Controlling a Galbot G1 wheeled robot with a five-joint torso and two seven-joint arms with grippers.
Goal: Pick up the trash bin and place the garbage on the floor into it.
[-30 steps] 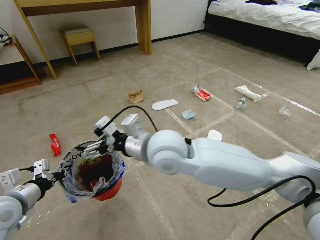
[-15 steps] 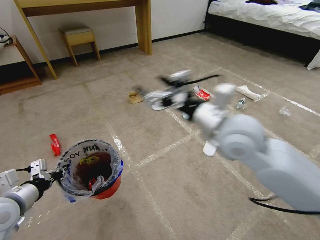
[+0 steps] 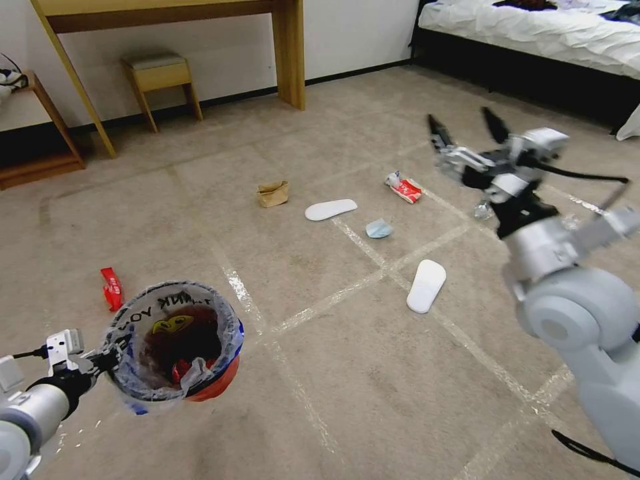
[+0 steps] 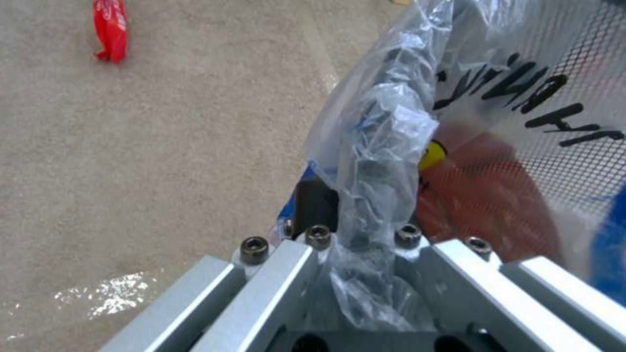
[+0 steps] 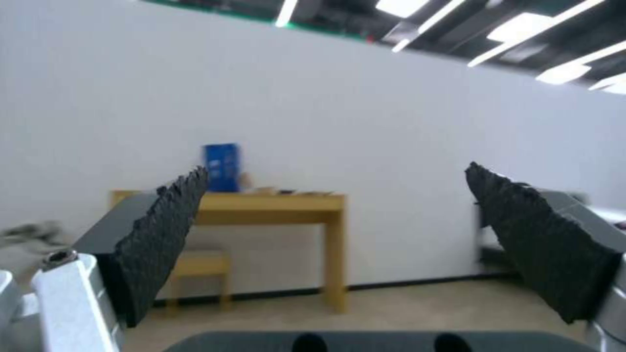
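Red plastic trash bin [image 3: 212, 380], round, lined with clear bluish bag lettered black, hung above the floor [image 3: 347, 373]; left claw [image 3: 107, 353] pinched its rim. Right claw [image 3: 467, 130] was raised, spread empty.

From my head camera, the small plastic bottle [image 3: 481, 209] sits mostly behind my right arm, so I can't make out its label. My left gripper's [image 3: 110, 347] fingertips disappear under the bin liner [image 4: 375, 146] at the trash bin's [image 3: 220, 380] rim. The bed [image 3: 533, 30] runs off the frame's top right. The desk [image 5: 261, 203] past my right gripper [image 5: 336, 215] looks blurred.
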